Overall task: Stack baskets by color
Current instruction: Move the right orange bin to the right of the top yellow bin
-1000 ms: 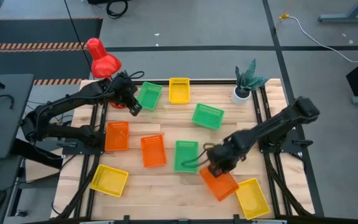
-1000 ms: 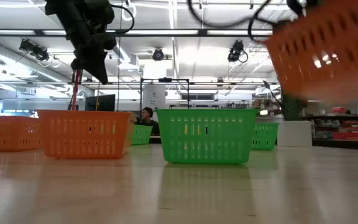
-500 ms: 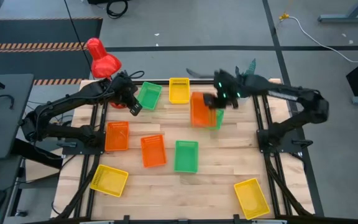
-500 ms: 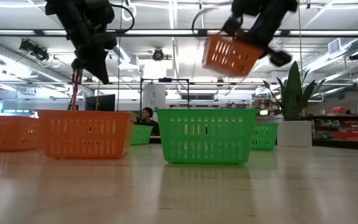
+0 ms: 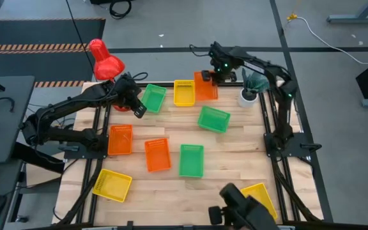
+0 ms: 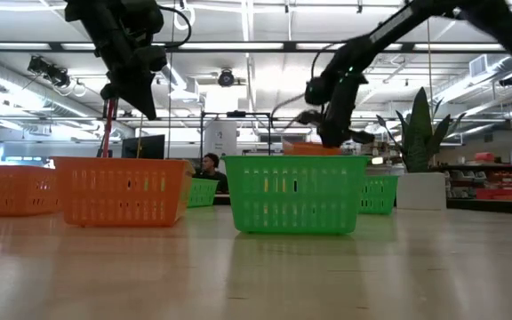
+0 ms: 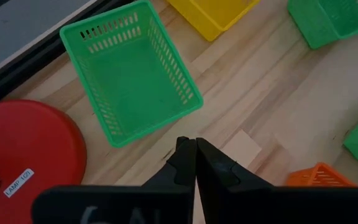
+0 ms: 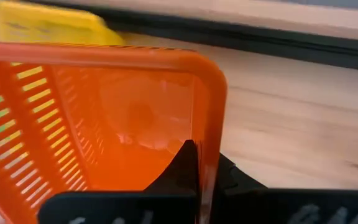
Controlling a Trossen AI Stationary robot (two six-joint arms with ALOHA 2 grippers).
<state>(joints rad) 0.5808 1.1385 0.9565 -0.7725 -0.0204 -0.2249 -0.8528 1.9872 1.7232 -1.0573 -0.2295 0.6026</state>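
Note:
My right gripper (image 5: 213, 75) is shut on an orange basket (image 5: 205, 87) at the table's far edge, right beside a yellow basket (image 5: 184, 92). In the low view only the orange basket's top (image 6: 314, 148) shows, behind a green basket (image 6: 294, 194). Two more orange baskets (image 5: 120, 139) (image 5: 158, 154) stand on their bottoms at the centre left. My left gripper (image 5: 137, 107) hangs shut over the table beside the far-left green basket (image 7: 129, 78) and touches nothing. My right gripper pinches one wall of the orange basket just below its rim (image 8: 211, 134), close to a corner, one finger (image 8: 188, 163) inside the basket and one outside. The fingers come from above, slanting down. The basket's opening faces up; whether its bottom touches the table I cannot tell.
Green baskets (image 5: 213, 119) (image 5: 191, 160) stand mid-table, yellow ones at the near left (image 5: 112, 185) and near right (image 5: 259, 199). A white plant pot (image 5: 248, 96) stands just right of the held basket. A red lamp (image 5: 104, 61) is at the far left. A dark object (image 5: 241, 211) shows at the near edge.
My right gripper has swung from the table's near right up and across to the far edge, turning as it went. It has carried the orange basket clear of the table, past the middle green basket, to beside the yellow one, and then lowered it.

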